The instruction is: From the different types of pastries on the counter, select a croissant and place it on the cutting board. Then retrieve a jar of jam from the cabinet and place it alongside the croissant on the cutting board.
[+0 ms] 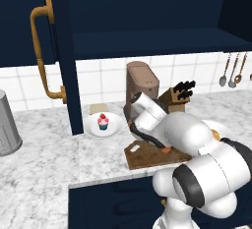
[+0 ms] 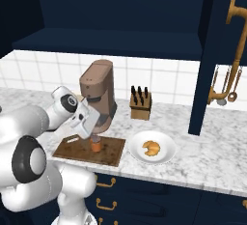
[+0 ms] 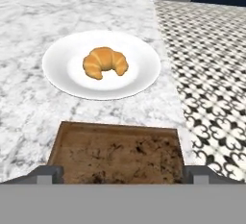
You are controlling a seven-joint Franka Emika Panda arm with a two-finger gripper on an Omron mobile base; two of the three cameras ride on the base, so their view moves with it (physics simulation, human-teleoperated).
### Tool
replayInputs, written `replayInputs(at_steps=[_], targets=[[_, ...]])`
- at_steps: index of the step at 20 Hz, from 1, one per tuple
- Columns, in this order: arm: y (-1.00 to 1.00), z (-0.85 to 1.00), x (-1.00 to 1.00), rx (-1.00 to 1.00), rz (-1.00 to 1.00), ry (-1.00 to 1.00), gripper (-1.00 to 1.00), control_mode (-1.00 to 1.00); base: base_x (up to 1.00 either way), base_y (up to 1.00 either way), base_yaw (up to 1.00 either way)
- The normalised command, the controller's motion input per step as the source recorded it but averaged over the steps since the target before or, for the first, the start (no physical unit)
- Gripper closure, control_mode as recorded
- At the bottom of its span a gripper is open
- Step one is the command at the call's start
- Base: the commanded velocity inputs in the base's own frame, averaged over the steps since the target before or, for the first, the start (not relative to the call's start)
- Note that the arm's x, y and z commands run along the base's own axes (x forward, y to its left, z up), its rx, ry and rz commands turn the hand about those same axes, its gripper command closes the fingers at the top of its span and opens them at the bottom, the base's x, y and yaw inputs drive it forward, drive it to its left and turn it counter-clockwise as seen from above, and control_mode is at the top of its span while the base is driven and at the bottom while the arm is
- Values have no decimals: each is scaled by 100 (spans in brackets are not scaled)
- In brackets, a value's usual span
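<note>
The gripper (image 2: pixel 95 134) is hanging wide apart right over the jar of jam (image 2: pixel 96 145) sitting on the cutting board (image 2: pixel 111 151), while the croissant (image 2: pixel 151 147) is lying on its white plate (image 2: pixel 164 157) on the tabletop (image 2: pixel 212 156) beside it.

Home kitchen, rendered. Marbled counter (image 2: pixel 202 156) under the claw (image 2: pixel 95 133), navy base cabinets below it, open navy wall cabinet (image 1: pixel 61 51) above. Behind the claw: coffee machine (image 2: pixel 99 93), knife block (image 2: pixel 141 104), white tile backsplash. Hanging utensils (image 1: pixel 231 71) to its far right.
</note>
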Motion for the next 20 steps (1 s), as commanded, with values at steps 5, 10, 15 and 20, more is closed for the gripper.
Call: replayInputs(at_steps=[5, 10, 15, 20], targets=[[-42, 39, -3, 12, 7, -13, -100, -100, 0, 0, 0], [-58, 7, -6, 15, 5, -5, -100, -100, 0, 0, 0], [-39, 0, 0, 15, 9, -3, -100, -100, 0, 0, 0], [-38, 6, 8, 18, 7, 0, -100, -100, 0, 0, 0]])
